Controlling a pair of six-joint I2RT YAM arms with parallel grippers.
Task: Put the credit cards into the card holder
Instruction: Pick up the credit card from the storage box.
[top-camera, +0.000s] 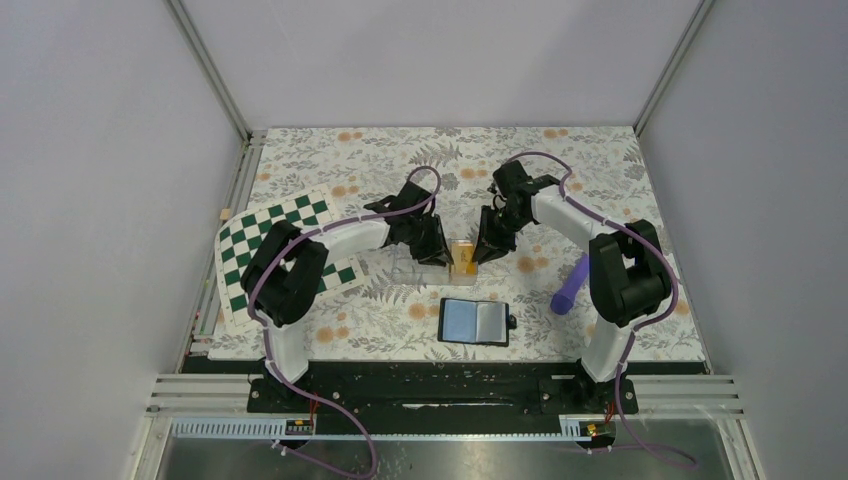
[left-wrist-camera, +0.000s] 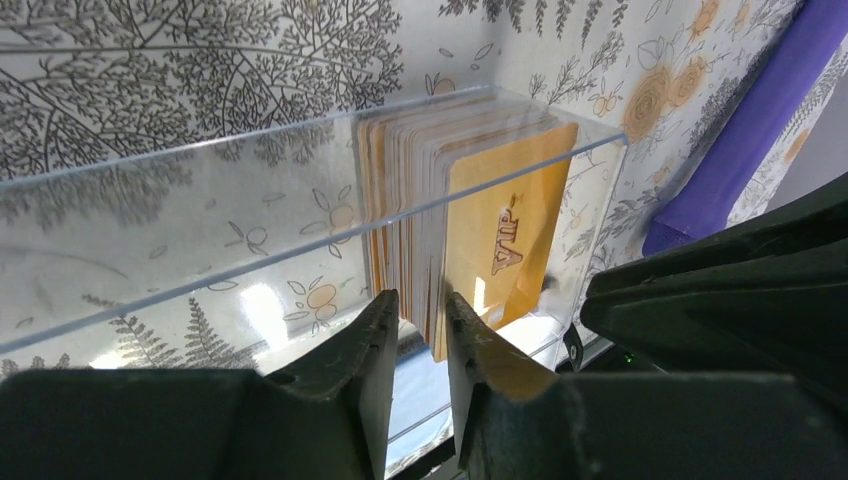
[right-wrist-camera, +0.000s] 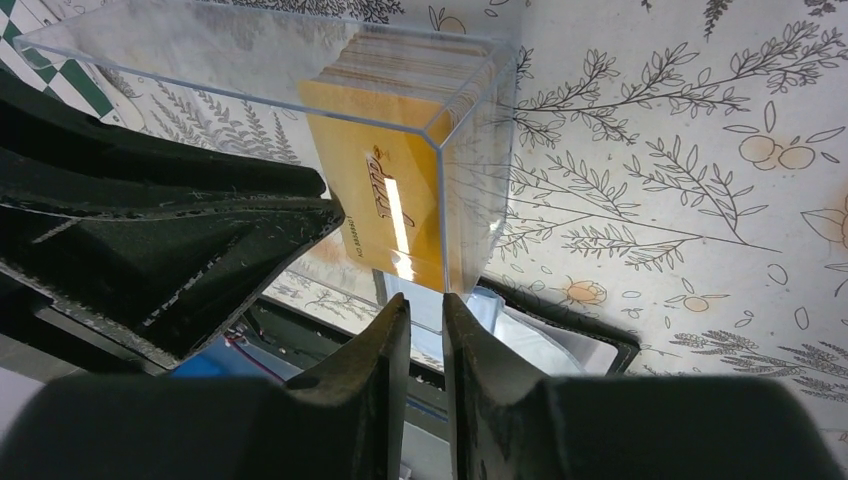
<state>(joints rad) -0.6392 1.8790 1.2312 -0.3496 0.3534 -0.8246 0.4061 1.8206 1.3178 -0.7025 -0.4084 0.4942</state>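
Sitting at the cards in the clear box (left-wrist-camera: 200, 230), the left fingers (left-wrist-camera: 370, 350) are almost closed. An edge of the credit cards (left-wrist-camera: 510, 240) seems to sit in the thin gap, but I cannot tell if they grip. The cards stand packed in the box's right end. The right fingers (right-wrist-camera: 385, 360) are nearly closed around the box's end wall, probably to steady it. Only the top view shows the whole card holder (top-camera: 474, 321). It lies open on the counter (top-camera: 620, 180), nearer the arms, ready for cards.
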